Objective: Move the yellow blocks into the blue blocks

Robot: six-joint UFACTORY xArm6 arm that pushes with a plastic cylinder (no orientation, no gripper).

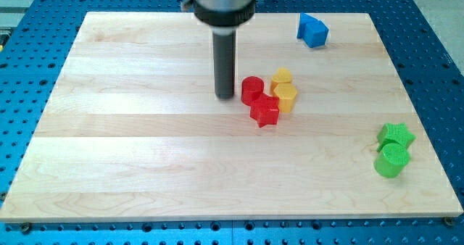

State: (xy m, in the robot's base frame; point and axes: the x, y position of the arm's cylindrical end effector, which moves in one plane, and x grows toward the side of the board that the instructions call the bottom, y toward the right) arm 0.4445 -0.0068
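Observation:
Two yellow blocks sit near the board's middle: a small yellow block (pixel 282 76) and a yellow hexagon (pixel 286 96) just below it, touching. Two blue blocks lie at the view's top right, apart from them. A red cylinder (pixel 252 90) and a red star (pixel 265 111) sit by the yellow hexagon's left side. My tip (pixel 225 96) rests on the board just left of the red cylinder, a small gap away. Two blue shapes show clearly.
A green star (pixel 396 135) and a green cylinder (pixel 392 160) sit together near the board's right edge. The wooden board (pixel 145 151) lies on a blue perforated table (pixel 435 56).

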